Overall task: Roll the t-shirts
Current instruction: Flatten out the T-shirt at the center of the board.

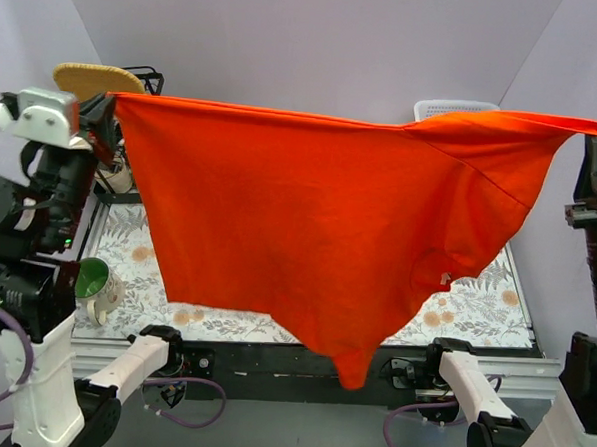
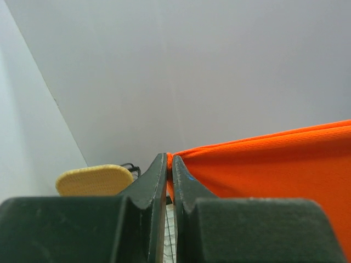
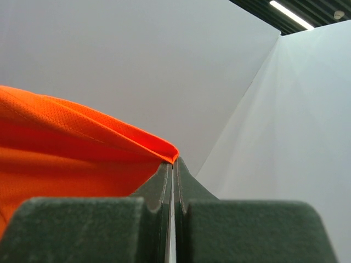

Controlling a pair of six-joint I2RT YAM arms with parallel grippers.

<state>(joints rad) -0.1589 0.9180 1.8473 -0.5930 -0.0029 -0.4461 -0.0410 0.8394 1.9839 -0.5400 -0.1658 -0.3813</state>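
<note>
A green mug (image 1: 93, 278) is sitting at the near left corner of the flower-patterned table (image 1: 484, 308). At the far left a yellow woven pad (image 1: 96, 77) is lying next to a black wire rack (image 1: 149, 76), and at the far right the rim of a white basket (image 1: 455, 109) is showing just above the cloth. The t-shirt (image 1: 309, 214) is hanging like a curtain across the middle of the top view, hiding most of the table and whatever is lying behind it. A small white mark (image 1: 445, 278) is showing low on the right part of the shirt, too small to read.

The left gripper (image 2: 169, 163) is pinching the shirt's upper left corner, its jaws pressed nearly together with only a thin fold of orange cloth between them. The right gripper (image 3: 173, 163) is clamping the upper right corner in the same way, jaws all but touching on the gathered edge. The shirt is hanging spread between the two, raised above the table, its top edge running almost straight from one gripper to the other. Its lowest tip is dangling over the table's near edge, between the two arm bases
</note>
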